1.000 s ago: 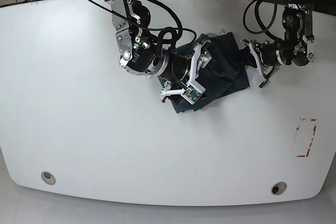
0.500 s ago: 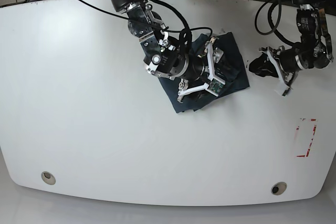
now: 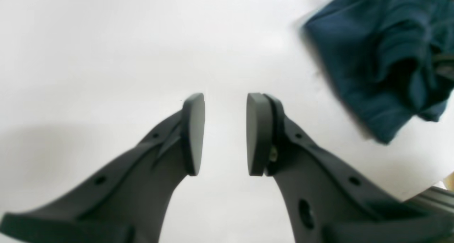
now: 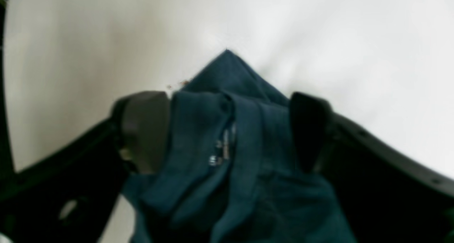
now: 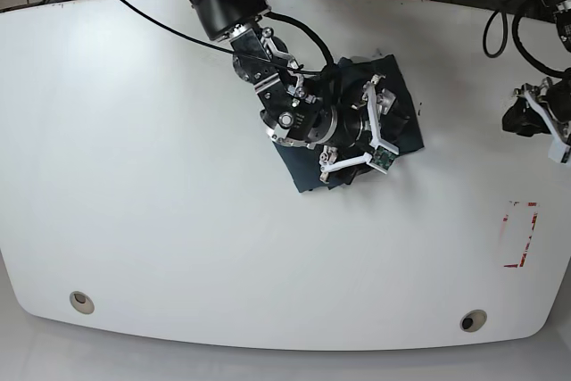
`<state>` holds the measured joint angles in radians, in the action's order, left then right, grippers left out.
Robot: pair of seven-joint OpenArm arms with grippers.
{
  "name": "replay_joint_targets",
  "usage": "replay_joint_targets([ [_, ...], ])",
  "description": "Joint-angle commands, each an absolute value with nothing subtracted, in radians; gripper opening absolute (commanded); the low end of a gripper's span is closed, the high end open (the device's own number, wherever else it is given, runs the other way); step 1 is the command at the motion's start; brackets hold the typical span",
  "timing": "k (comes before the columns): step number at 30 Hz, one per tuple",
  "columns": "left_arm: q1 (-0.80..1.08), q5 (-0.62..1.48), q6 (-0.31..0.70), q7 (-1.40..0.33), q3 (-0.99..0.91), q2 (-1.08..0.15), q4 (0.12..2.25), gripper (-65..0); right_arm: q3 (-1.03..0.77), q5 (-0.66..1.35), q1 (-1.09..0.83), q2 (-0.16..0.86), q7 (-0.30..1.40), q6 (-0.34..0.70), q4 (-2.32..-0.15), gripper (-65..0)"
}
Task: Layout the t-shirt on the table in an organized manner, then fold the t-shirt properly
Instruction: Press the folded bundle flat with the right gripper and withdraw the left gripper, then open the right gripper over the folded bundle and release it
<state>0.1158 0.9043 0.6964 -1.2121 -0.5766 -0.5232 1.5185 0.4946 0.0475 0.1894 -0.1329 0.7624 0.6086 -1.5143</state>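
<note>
Base view first, reading from its left edge: we see the table [image 5: 134, 220], glossy and white, with a round grommet hole [image 5: 81, 302] near the lower left corner. Moving toward the middle, our right arm reaches down from the top edge, and our right gripper [image 5: 370, 127] sits over the t-shirt [image 5: 308, 171], which lies bunched in a dark navy heap just right of centre, toward the far side of the table. Farther right we find a second grommet hole [image 5: 473, 320] near the front edge, then a red-outlined rectangle mark [image 5: 520, 234], and at the far right edge our left gripper [image 5: 544, 122], well apart from the cloth.

From the right wrist camera, we see our right gripper [image 4: 227, 129] with its jaws spread wide, one on either side of a fold of the t-shirt [image 4: 230, 158] that carries a small pale print; whether the pads press the cloth we cannot tell. A pointed corner of the shirt lies on the table [image 4: 354, 40] beyond.

From the left wrist camera, our left gripper [image 3: 225, 133] hangs over bare table [image 3: 106, 40], jaws parted with a clear gap and nothing between them. The t-shirt [image 3: 372, 65] lies crumpled at the upper right.
</note>
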Motion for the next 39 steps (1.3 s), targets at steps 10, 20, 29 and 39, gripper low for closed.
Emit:
replay_joint_targets([
  [10, 0.166, 0.929, 0.698, -1.196, -0.645, -0.575, 1.537, -46.1, 0.584, 0.058, 0.275, -0.145, 0.736, 0.484, -1.44, -6.2],
  [20, 0.176, 0.926, 0.698, -1.196, -0.647, -0.572, 1.534, -46.5, 0.604, 0.054, 0.311, -0.151, 0.676, 0.483, -1.366, -35.0],
  [29, 0.174, 0.926, 0.698, -1.196, -0.647, -0.572, 1.531, -46.5, 0.604, 0.053, 0.309, -0.15, 0.677, 0.483, -1.36, -61.0],
  [39, 0.173, 0.924, 0.698, -1.196, -0.627, -0.558, 1.531, -46.4, 0.602, 0.058, 0.289, -0.156, 0.697, 0.447, -1.512, -61.4],
])
